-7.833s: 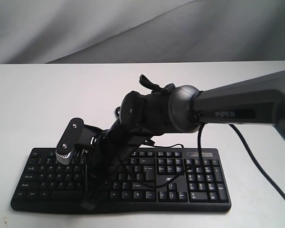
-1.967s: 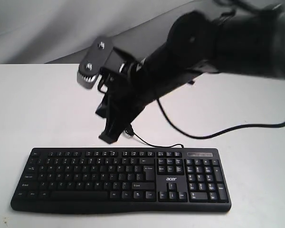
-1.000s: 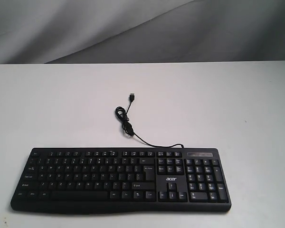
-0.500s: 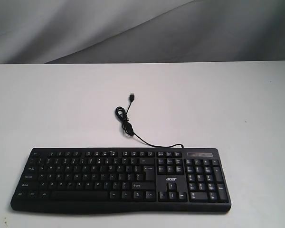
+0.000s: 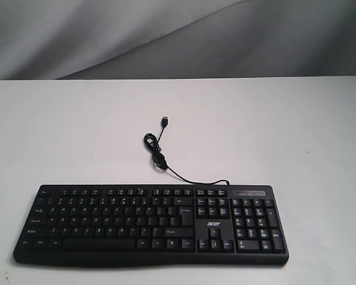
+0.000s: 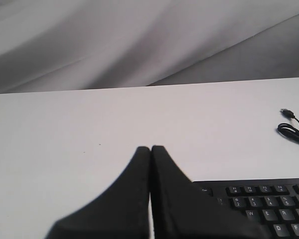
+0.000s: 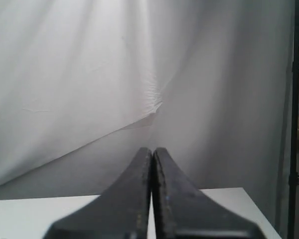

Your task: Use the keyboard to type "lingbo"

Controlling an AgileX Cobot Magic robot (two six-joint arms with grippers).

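Ext view: keyboard (image 5: pixel 151 224) lies flat on the white table (image 5: pixel 285 130), at the table's near edge, long side across the view, numpad at its right end, white "acer" logo btwn main keys and numpad. Thin black cable (image 5: pixel 184 178) leaves the keyboard's back edge above the nav keys, runs away from the keyboard, makes a small loop, and ends in the USB plug (image 5: pixel 165 121), which lies loose on the table well behind the keyboard. Grey backdrop cloth (image 5: pixel 166 35) hangs beyond the table's far edge.

Only the wrist cams show the grippers.

L wrist view: L gripper (image 6: pixel 150 149) has its fingers pressed together, tip to tip, nothing btwn them. It is drawn back from the keyboard, pointing nearly level, well above the table. This cam catches only the keyboard's Esc-end back corner plus a few key rows, w/ the cable loop and plug further off.

R wrist view: R gripper (image 7: pixel 152 150) is likewise closed, empty, and aimed at the cloth. Just a strip of table edge shows, plus a dark stand (image 7: pixel 295 124) at the frame's side. Keyboard is out of this cam's sight, so R gripper's place relative to it can't be told.
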